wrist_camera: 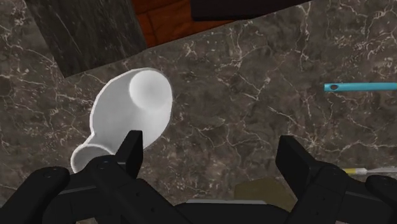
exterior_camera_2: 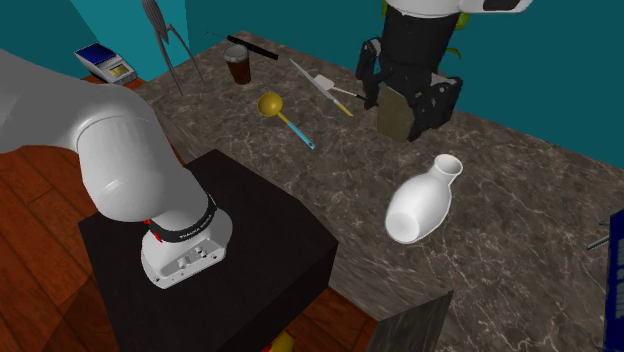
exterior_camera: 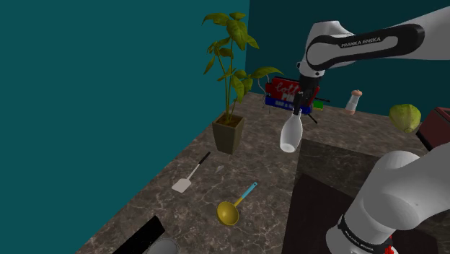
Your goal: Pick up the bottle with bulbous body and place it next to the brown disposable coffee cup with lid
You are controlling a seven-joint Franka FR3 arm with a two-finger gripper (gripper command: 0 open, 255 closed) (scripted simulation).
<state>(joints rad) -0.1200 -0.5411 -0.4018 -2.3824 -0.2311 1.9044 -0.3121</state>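
In the shoulder view the black stand (exterior_camera_2: 260, 250) and the arm's white base are nearest, at the lower right. Beside them runs the dark marble counter (exterior_camera: 252, 166). The brown coffee cup with its dark lid (exterior_camera_2: 238, 68) stands at the counter's near end, toward the shoulder view's left. Just beyond it lies a yellow ladle (exterior_camera: 227, 212) with a teal handle. A white spatula (exterior_camera: 183, 185) lies a little farther, to the left of the ladle. Farther still, about mid-counter, is the white bottle with the bulbous body (exterior_camera: 290, 134). It is well apart from the cup and tipped over, its neck toward the hand and its flat base away. Whether it rests fully on the marble cannot be told. The gripper (wrist_camera: 210, 141) hangs right above it with its fingers spread wide and nothing clasped between them. The bottle sits off to one side, its neck just by one finger (wrist_camera: 130, 149), outside the gap. Left of the bottle a leafy plant in a square pot (exterior_camera: 228, 133) stands against the teal wall. At the far end are a red and blue box (exterior_camera: 281, 92), a small red-capped bottle (exterior_camera: 352, 102) and a green cabbage-like head (exterior_camera: 404, 117).
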